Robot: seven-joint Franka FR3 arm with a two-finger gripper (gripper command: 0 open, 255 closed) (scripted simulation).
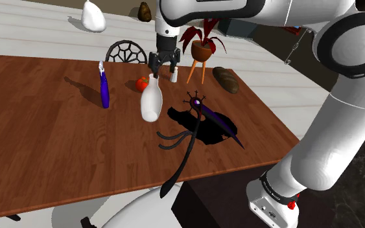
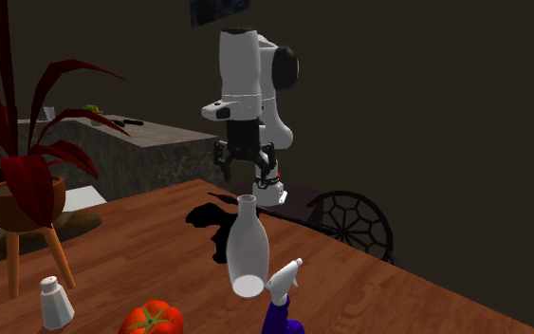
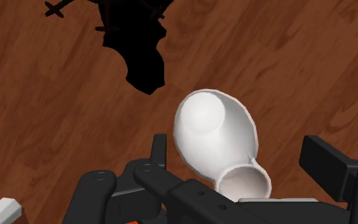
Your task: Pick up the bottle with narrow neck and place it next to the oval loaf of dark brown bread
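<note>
The white bottle with a narrow neck (image 1: 150,98) is on the brown wooden table (image 1: 38,142), its neck end nearest my gripper. In the second exterior view the white bottle (image 2: 247,249) shows its round base; it stands upright. My black gripper (image 1: 163,68) hangs open just over the neck, as the second exterior view's gripper (image 2: 247,176) also shows. Seen from the wrist, the bottle (image 3: 212,130) has its neck between the gripper's (image 3: 241,156) spread fingers, which do not touch it. The dark brown oval loaf (image 1: 226,79) lies towards the shoulder view's right, beyond the plant stand.
A blue spray bottle (image 1: 104,87), a tomato (image 1: 141,83) and a small white shaker (image 2: 55,302) stand near the bottle. A red-leaved potted plant on a stand (image 1: 202,48) is beside the loaf. A black spidery object (image 1: 200,120) lies in front. A chair (image 1: 126,53) stands behind the table.
</note>
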